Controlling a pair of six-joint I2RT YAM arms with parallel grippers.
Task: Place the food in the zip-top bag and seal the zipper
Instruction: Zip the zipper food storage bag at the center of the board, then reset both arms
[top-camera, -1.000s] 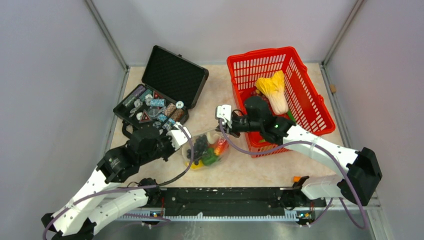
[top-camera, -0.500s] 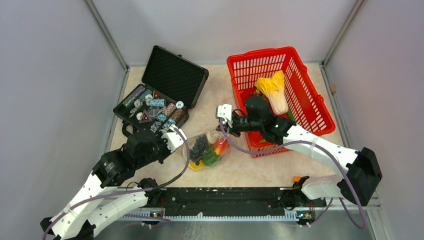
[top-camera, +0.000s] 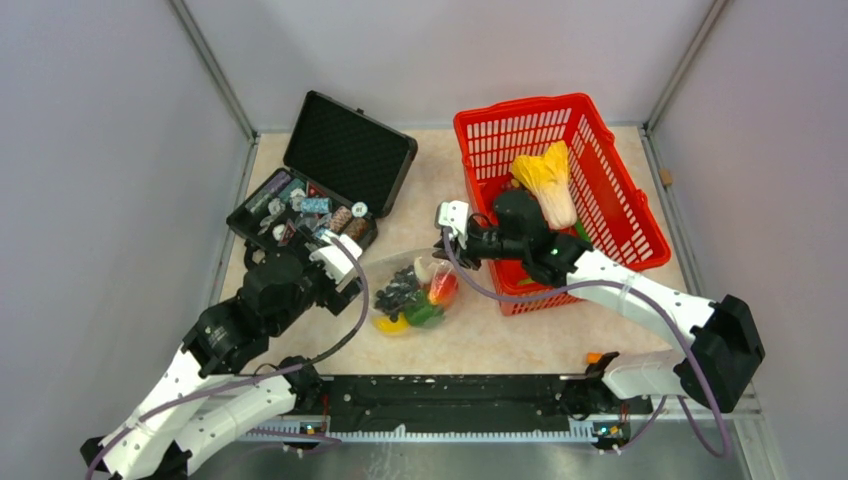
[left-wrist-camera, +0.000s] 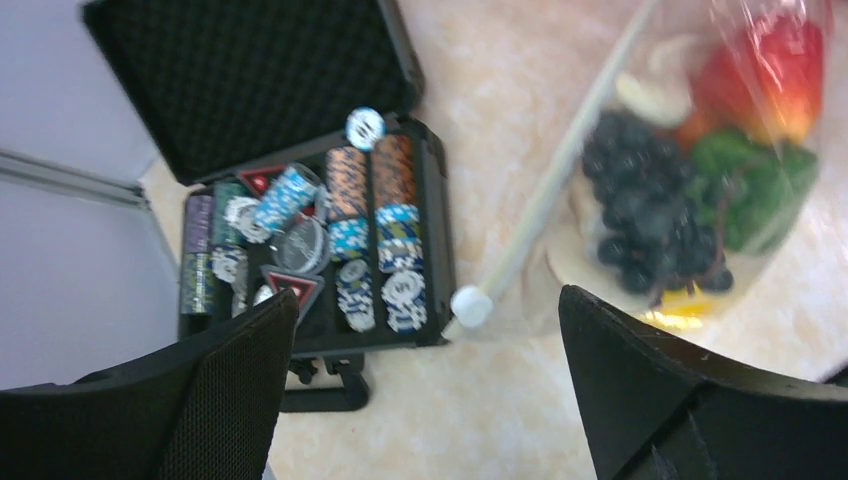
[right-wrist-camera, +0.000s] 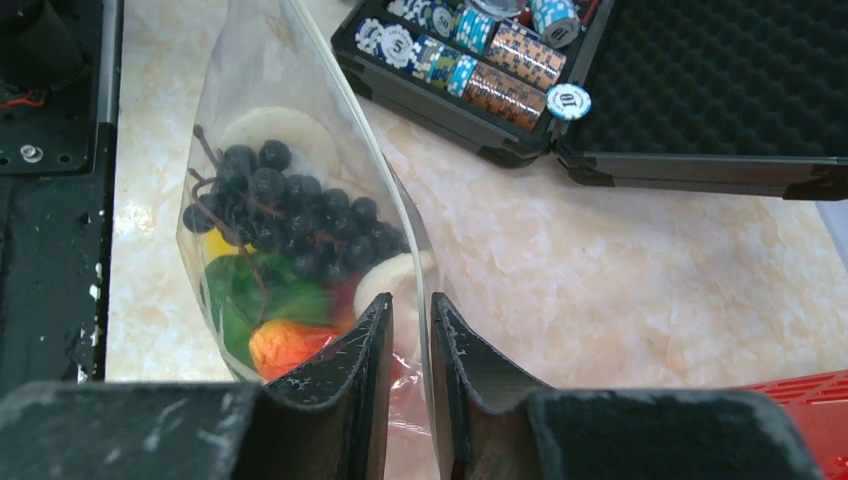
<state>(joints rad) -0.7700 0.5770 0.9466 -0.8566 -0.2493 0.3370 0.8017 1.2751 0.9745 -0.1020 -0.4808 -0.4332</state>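
Fingers on my left gripper (left-wrist-camera: 428, 300) stand wide apart with nothing between them, just left of the zip-top bag (top-camera: 385, 268); those of my right gripper (right-wrist-camera: 410, 305) show only a narrow gap, and the zipper (right-wrist-camera: 388, 175) runs down into it; whether they pinch it I cannot tell.

Clear and crinkled, the bag lies on the table (top-camera: 440, 350) near the middle, between the black case (top-camera: 350, 150) at far left and the red basket (top-camera: 520, 110) at far right; inside it I see dark grapes (right-wrist-camera: 290, 215), a white mushroom (right-wrist-camera: 270, 130), a green pepper (right-wrist-camera: 260, 300), a red fruit (left-wrist-camera: 770, 70) and a bit of yellow lemon (left-wrist-camera: 680, 295); the pale cabbage (top-camera: 545, 180) lies in the basket. From my left wrist the zipper is a whitish strip along the side facing the case, ending in a small white knob; whether it is pressed shut I cannot tell.

The case's near corner sits just beside the bag on the left; the basket's near-left corner is close on the right; bare table lies between the bag and the black rail (top-camera: 450, 390) at the near edge.

Poker chips (left-wrist-camera: 350, 230) fill the case; one reads "5" (right-wrist-camera: 397, 45), another "10" (right-wrist-camera: 568, 100).
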